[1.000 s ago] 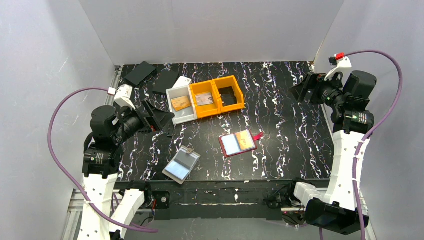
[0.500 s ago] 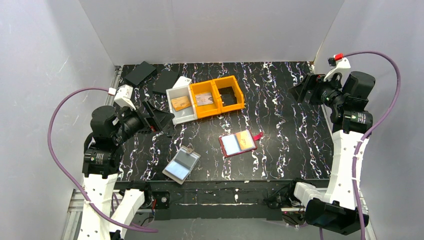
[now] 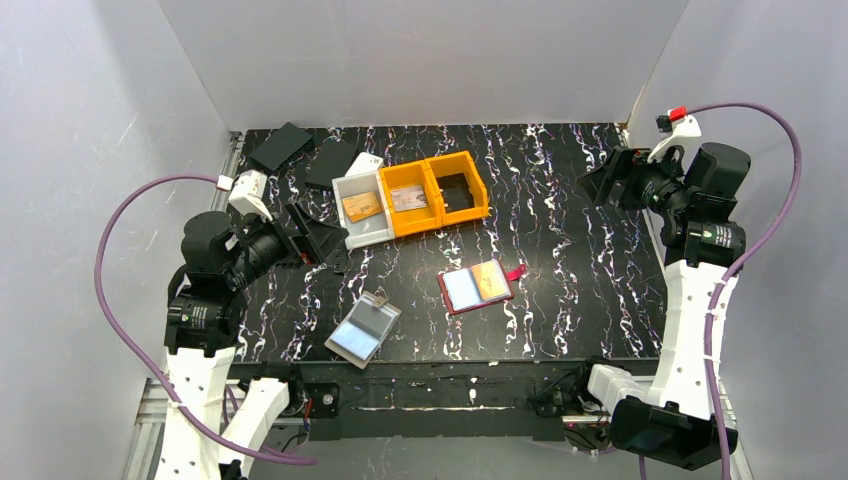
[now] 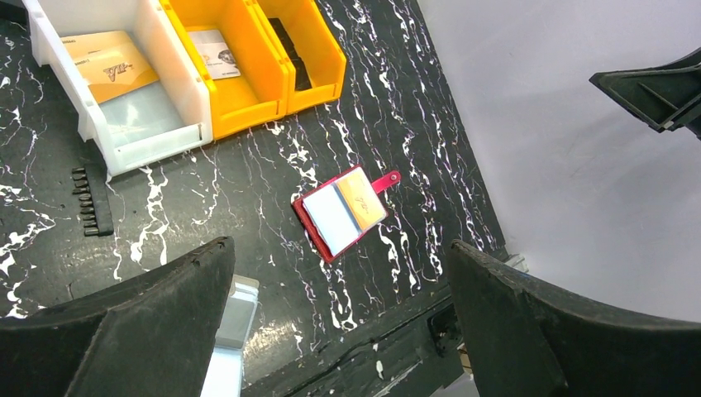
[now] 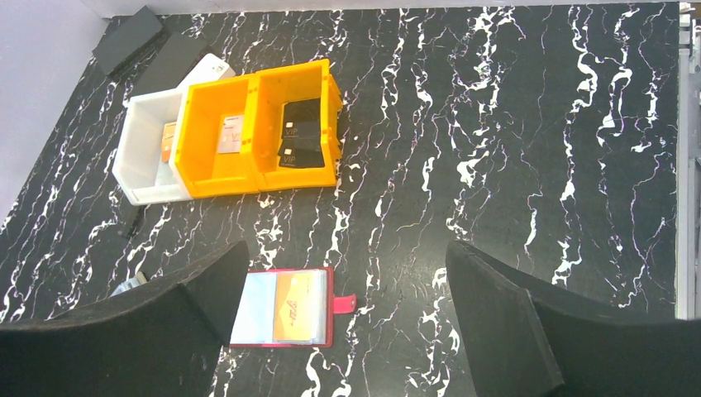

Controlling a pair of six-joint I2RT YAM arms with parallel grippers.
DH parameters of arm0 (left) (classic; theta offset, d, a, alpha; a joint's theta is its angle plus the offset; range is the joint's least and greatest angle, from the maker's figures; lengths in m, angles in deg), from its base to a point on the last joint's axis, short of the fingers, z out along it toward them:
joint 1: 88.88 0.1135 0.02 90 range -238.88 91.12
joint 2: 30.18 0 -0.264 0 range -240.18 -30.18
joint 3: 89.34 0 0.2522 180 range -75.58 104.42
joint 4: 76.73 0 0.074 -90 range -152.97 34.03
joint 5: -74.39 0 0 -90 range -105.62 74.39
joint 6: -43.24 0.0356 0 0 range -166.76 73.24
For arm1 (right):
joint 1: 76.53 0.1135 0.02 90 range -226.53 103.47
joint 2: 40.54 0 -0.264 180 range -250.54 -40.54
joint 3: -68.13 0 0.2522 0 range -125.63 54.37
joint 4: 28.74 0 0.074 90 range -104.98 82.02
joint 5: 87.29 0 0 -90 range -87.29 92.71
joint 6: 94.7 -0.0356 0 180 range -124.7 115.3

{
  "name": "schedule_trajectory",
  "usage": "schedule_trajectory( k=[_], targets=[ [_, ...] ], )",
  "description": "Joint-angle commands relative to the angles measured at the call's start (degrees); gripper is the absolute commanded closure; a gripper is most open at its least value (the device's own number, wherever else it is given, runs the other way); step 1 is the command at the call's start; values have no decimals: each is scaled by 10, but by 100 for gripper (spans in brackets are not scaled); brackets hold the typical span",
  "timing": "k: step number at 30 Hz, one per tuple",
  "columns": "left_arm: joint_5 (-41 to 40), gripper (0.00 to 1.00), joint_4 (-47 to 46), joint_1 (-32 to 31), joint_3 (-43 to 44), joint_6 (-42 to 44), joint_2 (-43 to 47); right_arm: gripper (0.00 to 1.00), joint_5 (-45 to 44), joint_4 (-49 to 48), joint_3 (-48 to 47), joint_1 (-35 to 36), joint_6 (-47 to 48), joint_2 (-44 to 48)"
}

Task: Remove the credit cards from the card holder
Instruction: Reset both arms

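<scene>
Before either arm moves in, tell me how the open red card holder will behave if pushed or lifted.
The open red card holder lies flat on the black marbled tabletop, so a push would probably slide it, not tip it. Opened like a booklet, it would likely flop or fold if lifted by one edge.

The white-and-black right arm (image 3: 690, 290) shifts very slightly from its earlier pose, its black claw (image 3: 600, 185) barely moving, and its purple cable (image 3: 745, 102) draws very slightly inward.

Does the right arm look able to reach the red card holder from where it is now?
Probably yes. The right hand is open and empty, and the holder lies open on bare table with nothing standing between them.
</scene>
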Motion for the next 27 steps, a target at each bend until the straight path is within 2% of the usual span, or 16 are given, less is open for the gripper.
schedule_trajectory(
  k=[1, 27],
  targets=[
    [-3, 2, 10, 3, 18, 13, 2, 2, 2, -14, -11, -1, -6, 9],
    [-3, 2, 12, 3, 16, 16, 4, 2, -7, -11, -14, -1, -4, 11]
  ],
)
